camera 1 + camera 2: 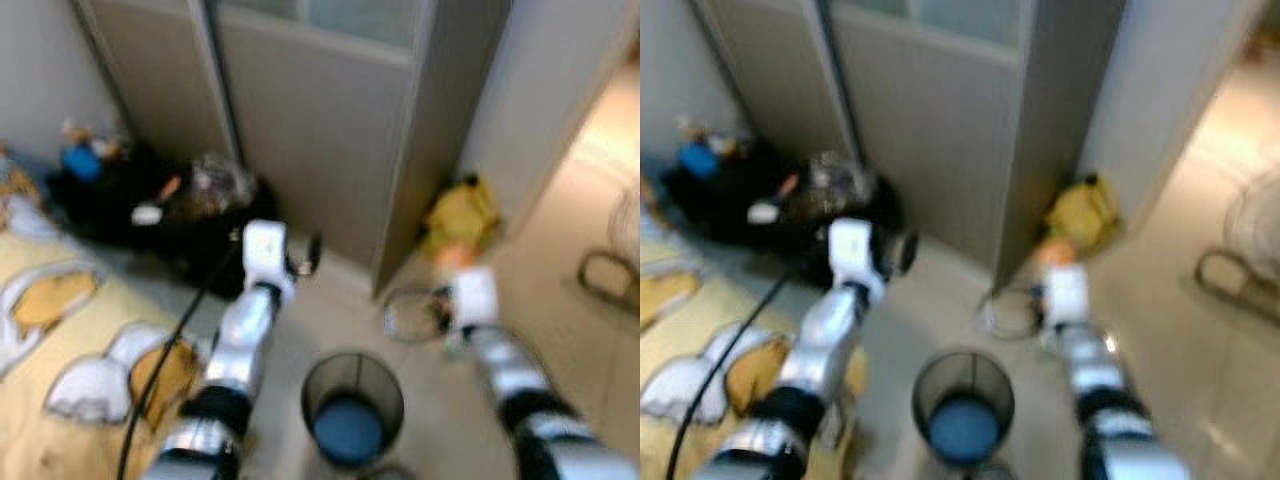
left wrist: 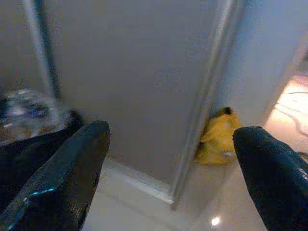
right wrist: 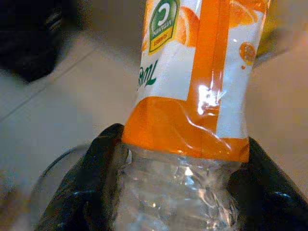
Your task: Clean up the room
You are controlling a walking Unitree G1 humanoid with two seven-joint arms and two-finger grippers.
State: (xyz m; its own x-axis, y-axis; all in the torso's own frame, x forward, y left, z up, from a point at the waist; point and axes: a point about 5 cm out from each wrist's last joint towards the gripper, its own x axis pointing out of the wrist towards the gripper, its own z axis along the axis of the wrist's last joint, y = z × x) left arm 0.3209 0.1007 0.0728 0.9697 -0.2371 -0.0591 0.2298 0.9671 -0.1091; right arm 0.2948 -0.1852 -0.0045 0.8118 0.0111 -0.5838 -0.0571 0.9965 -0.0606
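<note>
My right gripper (image 3: 173, 183) is shut on a clear plastic bottle (image 3: 192, 72) with an orange and white label; its black fingers (image 3: 96, 163) press the crumpled clear part. In the blurred left eye view the bottle (image 1: 455, 258) shows as an orange blob above the floor, ahead of my right wrist. A black mesh waste bin (image 1: 352, 405) with something blue inside stands on the floor between my arms, nearer to me than both grippers. My left gripper (image 1: 305, 258) is raised over the floor left of the bin, its fingers (image 2: 72, 168) wide open and holding nothing.
Grey doors (image 1: 320, 120) close off the back. A yellow bag (image 1: 462, 215) slumps at the door corner. A black heap with clutter (image 1: 150, 210) lies at the left, yellow patterned bedding (image 1: 60, 330) nearer. A pale ring (image 1: 410, 312) shows beside my right gripper.
</note>
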